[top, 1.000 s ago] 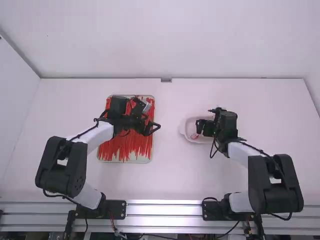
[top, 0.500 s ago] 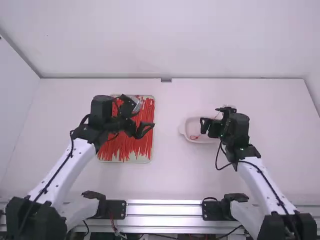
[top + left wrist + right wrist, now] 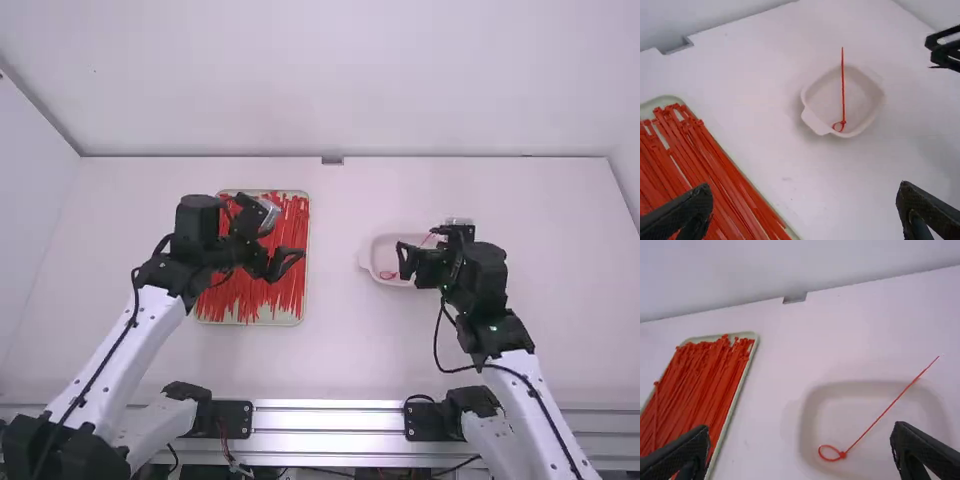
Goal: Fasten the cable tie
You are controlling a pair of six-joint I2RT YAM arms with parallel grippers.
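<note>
Red looped cable tie (image 3: 842,85) is lying in the white bowl (image 3: 810,120) just ahead of the open, empty right tool (image 3: 800,457), tail slanting away, while the left tool (image 3: 801,219) is hanging open farther off.

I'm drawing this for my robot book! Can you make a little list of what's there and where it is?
Bowl: white, on the table, apart from the tray
In the bowl: one red cable tie, looped shut, tail poking out past the rim
Tray: full of loose red ties
Left gripper: open, empty, over the tray
Right gripper: open, empty, by the bowl
</note>
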